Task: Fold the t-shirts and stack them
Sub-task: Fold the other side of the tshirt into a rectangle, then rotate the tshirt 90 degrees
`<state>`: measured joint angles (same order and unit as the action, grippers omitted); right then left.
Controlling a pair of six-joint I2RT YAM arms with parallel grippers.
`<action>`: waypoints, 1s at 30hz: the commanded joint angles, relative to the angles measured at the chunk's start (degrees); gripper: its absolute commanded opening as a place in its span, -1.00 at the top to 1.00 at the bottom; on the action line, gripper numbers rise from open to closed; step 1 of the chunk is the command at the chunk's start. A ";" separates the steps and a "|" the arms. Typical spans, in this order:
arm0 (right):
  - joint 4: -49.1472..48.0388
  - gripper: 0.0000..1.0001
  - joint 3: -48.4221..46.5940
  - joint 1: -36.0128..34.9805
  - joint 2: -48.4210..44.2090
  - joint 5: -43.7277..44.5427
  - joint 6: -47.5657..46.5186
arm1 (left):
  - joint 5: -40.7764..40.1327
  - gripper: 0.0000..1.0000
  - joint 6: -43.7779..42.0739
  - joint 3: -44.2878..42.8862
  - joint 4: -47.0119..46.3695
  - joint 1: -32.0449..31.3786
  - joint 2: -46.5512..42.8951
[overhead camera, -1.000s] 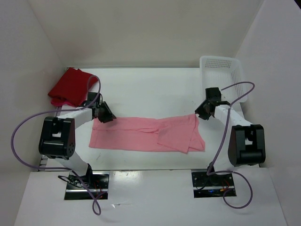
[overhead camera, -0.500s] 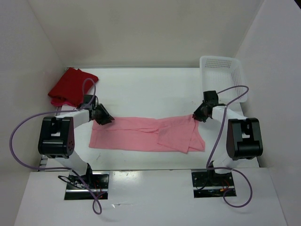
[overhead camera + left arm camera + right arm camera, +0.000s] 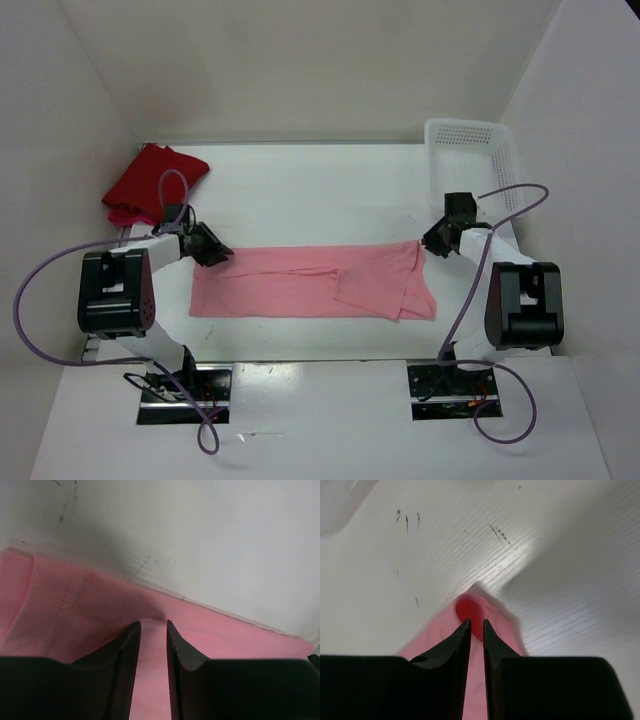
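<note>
Pink t-shirt [image 3: 300, 285] lies flat as a long strip across mid table [image 3: 320, 190], betw. the two arms. L gripper [image 3: 152, 625]: jaws narrow, a ridge of the far-left edge pinched betw. them. R gripper [image 3: 476, 622]: jaws nearly together, on just the tip of the far-right corner. Risk: R bite looks thin, so cloth could slip out on lift & the fold goes skew; doubled flap at R end may drop open. Red t-shirts [image 3: 150, 185] heaped far-left, apart; basket [image 3: 470, 150] far-right.
</note>
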<state>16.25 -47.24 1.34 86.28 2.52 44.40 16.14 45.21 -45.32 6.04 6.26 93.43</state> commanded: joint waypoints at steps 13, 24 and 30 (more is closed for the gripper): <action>5.55 0.82 -2.60 -11.26 -11.05 -0.32 5.42 | -3.57 0.28 -1.97 -1.09 4.59 -5.36 -12.66; -2.36 1.00 -3.20 -31.14 6.60 0.19 14.22 | -2.96 0.33 -5.22 -5.47 8.99 -9.07 -19.86; -2.45 1.00 -10.14 -28.85 14.87 0.99 12.03 | 1.44 0.33 -2.67 -6.01 9.16 -9.60 -22.67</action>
<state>16.71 -53.43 -28.67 97.73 1.23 56.71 14.96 42.22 -49.98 14.94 -2.94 72.20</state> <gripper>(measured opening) 0.001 0.336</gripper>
